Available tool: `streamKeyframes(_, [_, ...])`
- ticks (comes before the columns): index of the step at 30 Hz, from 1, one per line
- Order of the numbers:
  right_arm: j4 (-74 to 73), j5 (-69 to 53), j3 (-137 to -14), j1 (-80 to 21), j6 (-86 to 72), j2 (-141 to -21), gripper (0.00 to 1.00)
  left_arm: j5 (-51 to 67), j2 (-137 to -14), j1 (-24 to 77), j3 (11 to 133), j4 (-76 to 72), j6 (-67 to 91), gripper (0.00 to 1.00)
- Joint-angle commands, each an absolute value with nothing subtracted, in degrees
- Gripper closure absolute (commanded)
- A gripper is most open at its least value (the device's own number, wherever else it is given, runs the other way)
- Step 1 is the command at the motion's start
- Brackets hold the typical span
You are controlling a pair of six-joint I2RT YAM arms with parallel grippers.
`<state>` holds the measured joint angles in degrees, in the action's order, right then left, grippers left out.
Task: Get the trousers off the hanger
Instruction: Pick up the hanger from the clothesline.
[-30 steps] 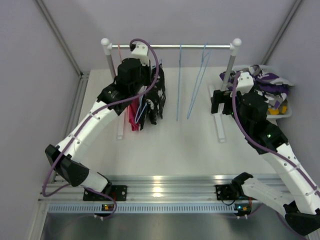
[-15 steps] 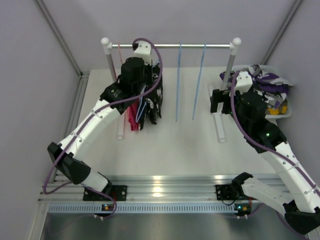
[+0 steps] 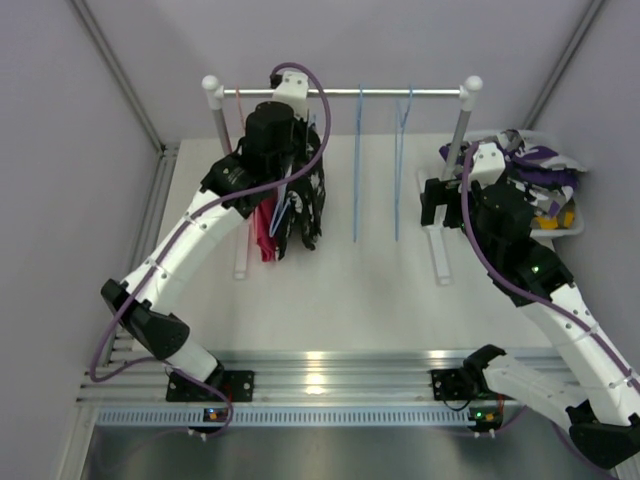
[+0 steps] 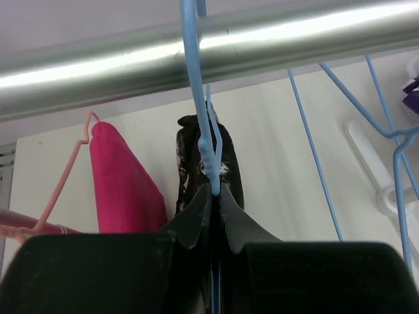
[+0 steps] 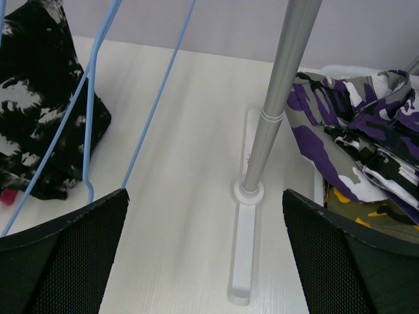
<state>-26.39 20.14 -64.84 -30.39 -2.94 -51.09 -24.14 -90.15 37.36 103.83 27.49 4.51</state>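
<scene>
Seen from above, your left arm reaches up and back so that the left gripper [image 3: 298, 125] sits just under the silver rail [image 3: 430, 93] of a small clothes rack standing on the white counter [image 3: 350, 290]. Below it hang the black-and-white printed trousers [image 3: 308, 205] on a blue hanger [image 3: 284, 215], with the hot pink trousers [image 3: 265, 238] just beside them on the left. Two bare blue hangers [image 3: 357, 170] hang further right along the rail. The right gripper [image 3: 432, 203] hovers near the rack's right post [image 3: 460, 130]. Beyond that post, a white tub [image 3: 572, 226] holds the purple camouflage trousers [image 3: 540, 160] heaped over the yellow-olive camouflage trousers [image 3: 556, 214]. In the left wrist view, you look up at the rail. The left gripper is pinched tight on the thin wire of the blue hanger, just below its twisted neck. The printed trousers drape behind the wire, and the pink pair hangs to the left on a pink hanger [image 4: 65, 173]. In the right wrist view, the right gripper is spread as wide as it goes and holds nothing. Its two black fingers [image 5: 65, 255] frame bare counter and the foot of the post. The purple pair lies at the right, on top of the yellow-olive pair. The printed pair shows at the far left, behind blue wire.
</scene>
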Motion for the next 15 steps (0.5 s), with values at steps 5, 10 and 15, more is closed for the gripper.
streamKeyframes(5, [-23.6,21.0,-64.9,-31.8,-2.3,-51.0,0.01,-26.2,-91.1,38.1,114.3,22.8,2.2,1.0])
streamKeyframes(10, [-23.7,20.9,-64.7,-31.7,-2.4,-51.2,0.01,-26.5,-91.7,38.4,117.5,24.0,1.7,1.0])
streamKeyframes(15, [-23.6,20.9,-64.5,-31.7,-2.3,-51.3,0.01,-27.4,-90.8,39.1,118.3,24.3,0.8,1.0])
